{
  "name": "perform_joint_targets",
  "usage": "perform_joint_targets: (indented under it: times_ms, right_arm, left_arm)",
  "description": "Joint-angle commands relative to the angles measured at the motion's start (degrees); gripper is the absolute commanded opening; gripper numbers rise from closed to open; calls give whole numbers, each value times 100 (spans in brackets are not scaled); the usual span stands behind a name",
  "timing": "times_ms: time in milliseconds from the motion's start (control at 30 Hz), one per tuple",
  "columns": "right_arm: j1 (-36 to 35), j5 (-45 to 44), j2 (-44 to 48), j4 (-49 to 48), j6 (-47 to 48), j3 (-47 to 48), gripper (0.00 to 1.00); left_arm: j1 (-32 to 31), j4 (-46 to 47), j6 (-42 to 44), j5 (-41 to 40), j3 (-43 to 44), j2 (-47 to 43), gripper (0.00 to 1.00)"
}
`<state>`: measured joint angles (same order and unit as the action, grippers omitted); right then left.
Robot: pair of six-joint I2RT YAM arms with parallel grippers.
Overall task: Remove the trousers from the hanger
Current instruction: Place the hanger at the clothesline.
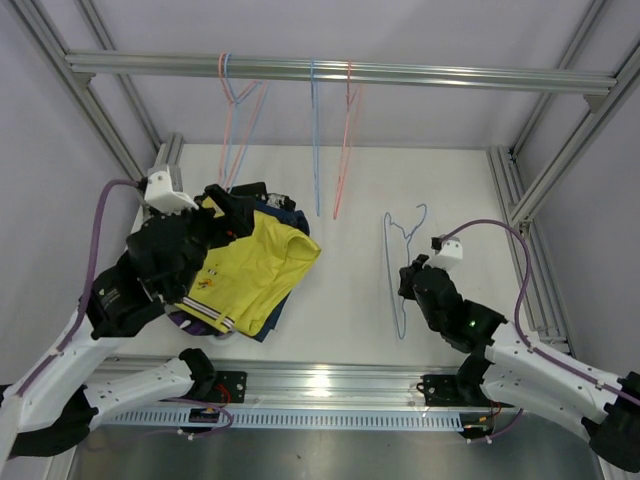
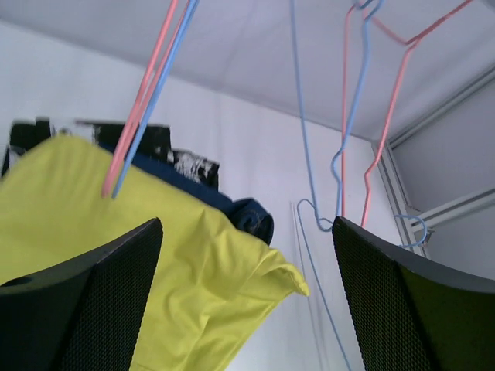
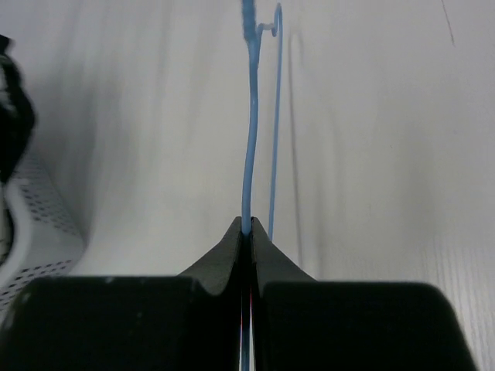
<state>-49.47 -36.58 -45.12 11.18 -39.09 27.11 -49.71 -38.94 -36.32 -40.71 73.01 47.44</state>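
Top external view: left pincer gapes above the yellow trousers (topmost of a pile); right of them, right pincer is clamped on a blue hanger.

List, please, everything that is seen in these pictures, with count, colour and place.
yellow trousers: one, yellow, top of the pile at the table's left
other trousers: count unclear, navy and black-white print visible, under the yellow pair
hanging hangers: four as far as I can count, two pink-red and two blue, bare, on the rail
rail: one, silver, across the back
blue hanger: one, blue, bare, over the table's right side
table: one, white
left gripper: one, black, open, above the pile
right gripper: one, black, shut on the blue hanger
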Motion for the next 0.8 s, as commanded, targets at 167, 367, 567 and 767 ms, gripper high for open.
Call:
perform_joint_targets:
  times_ms: [167, 367, 567, 767]
  right_arm:
    - [-879, -639, 268, 1191, 1544, 2164, 0]
    - [-994, -745, -163, 1449, 2238, 3571, 0]
    - [-994, -895, -1006, 1528, 2775, 4713, 0]
    - [-933, -956, -1972, 1484, 3205, 5706, 0]
  left_arm:
    - [171, 1151, 2234, -8, 47, 231, 99]
    - [689, 1801, 2050, 237, -682, -454, 100]
    - [1078, 2100, 1970, 424, -1455, -1367, 99]
    - [1078, 2197, 2041, 274, -1615, -1773, 99]
